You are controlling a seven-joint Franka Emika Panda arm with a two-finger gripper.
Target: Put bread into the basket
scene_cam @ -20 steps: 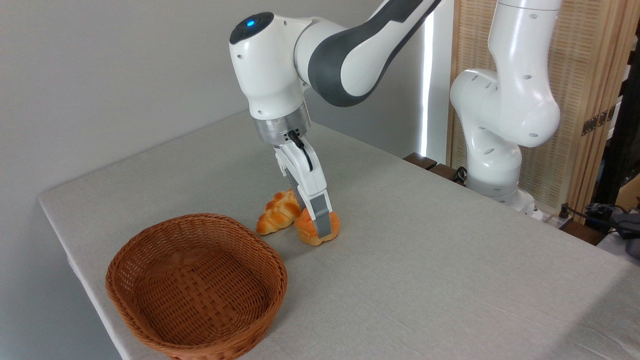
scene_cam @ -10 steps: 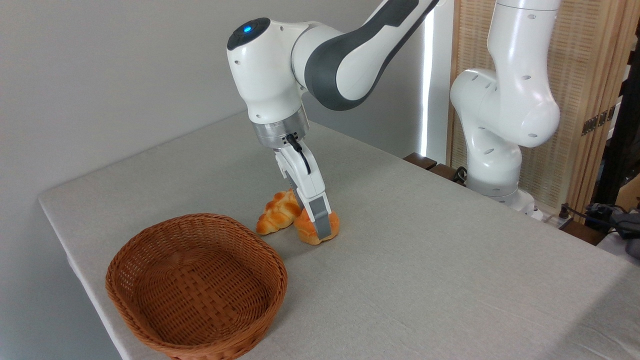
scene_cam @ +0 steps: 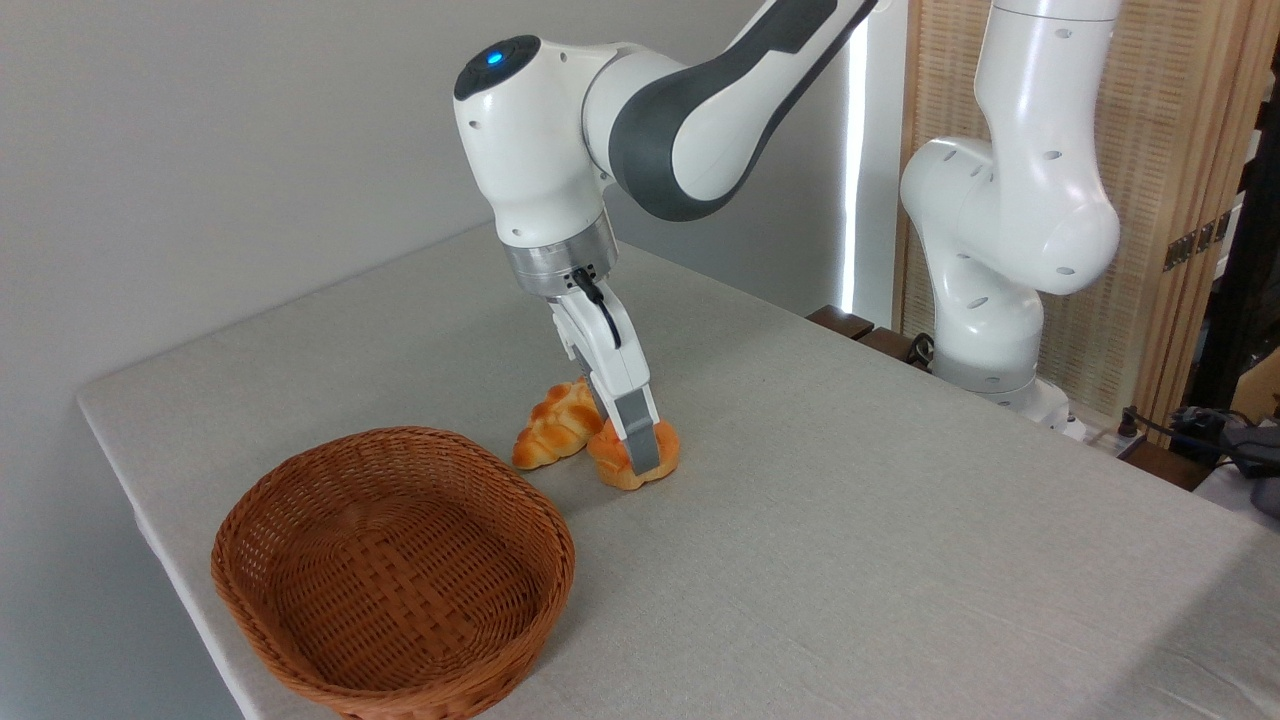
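Moved: since a second ago the arm's wrist has shifted slightly to the left and the gripper has come down a touch; since half a second ago almost nothing differs, and bun, loaf and basket lie where they lay.
Bun: the bun (scene_cam: 628,462) sits on the table, to the right of and just behind the basket's far rim, not in the basket.
Gripper: the gripper (scene_cam: 640,452) reaches down onto the bun, tilted, its near grey finger (scene_cam: 641,442) lying flat against the bun's front; the other finger is hidden behind, so the fingers appear to be closing on the bun with the bun between them.
Contact with table: the bun's underside looks to be touching the cloth or barely off it; I cannot tell which.
Loaf: the braided loaf (scene_cam: 552,426) lies touching the bun's left side, between the bun and the basket's far rim, close to that rim but apart from it.
Basket: the basket (scene_cam: 392,570) stands at the table's near left corner, upright, its weave bare inside.
Table: the table (scene_cam: 900,520) is covered in pale grey cloth, stretching right of and behind the basket.
Arm: the arm (scene_cam: 640,110) comes in from the upper right, well above the basket, a blue light on its wrist.
Base: its white base (scene_cam: 1000,250) stands at the table's far right edge, well apart from the basket.
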